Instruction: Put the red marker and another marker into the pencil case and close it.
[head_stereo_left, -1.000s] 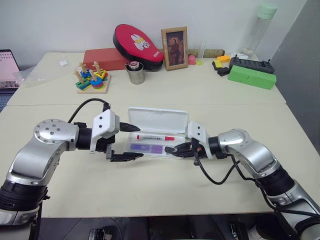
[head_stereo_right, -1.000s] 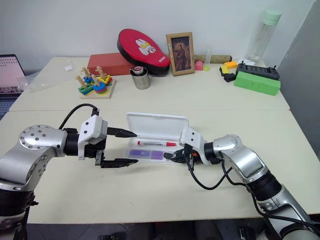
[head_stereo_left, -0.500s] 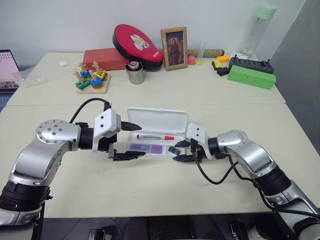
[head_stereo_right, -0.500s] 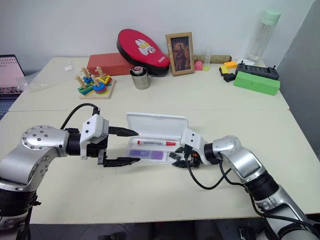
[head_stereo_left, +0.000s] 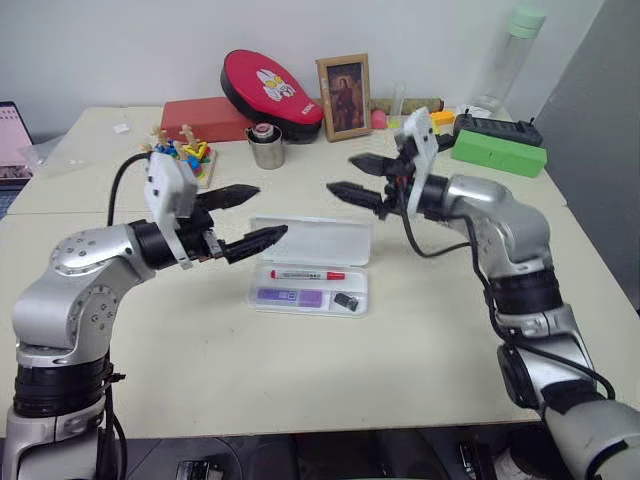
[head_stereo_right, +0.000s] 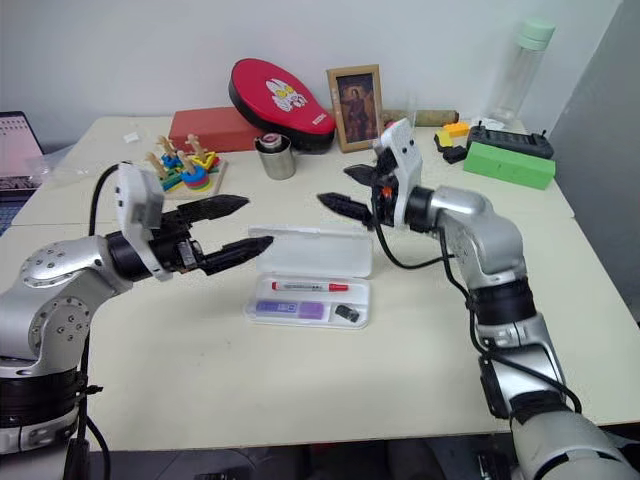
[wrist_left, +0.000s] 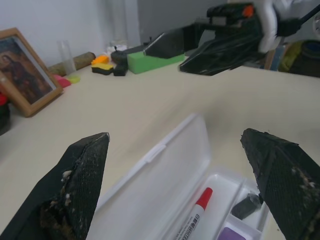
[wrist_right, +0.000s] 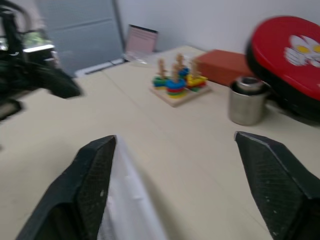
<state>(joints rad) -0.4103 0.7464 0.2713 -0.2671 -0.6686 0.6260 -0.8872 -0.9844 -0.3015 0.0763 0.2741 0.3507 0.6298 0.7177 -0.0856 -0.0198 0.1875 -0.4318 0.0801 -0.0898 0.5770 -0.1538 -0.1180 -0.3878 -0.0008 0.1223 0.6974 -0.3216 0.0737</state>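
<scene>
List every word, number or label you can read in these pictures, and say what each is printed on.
No text can be read.
Red marker: dark print along the barrel, too small.
Red oval pad: cartoon picture, no readable words.
Laptop screen: lines too blurred.

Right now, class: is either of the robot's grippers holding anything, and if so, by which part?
Nothing is held. The left gripper and right gripper hover open above the open pencil case, where the red marker and lilac highlighter lie.
</scene>
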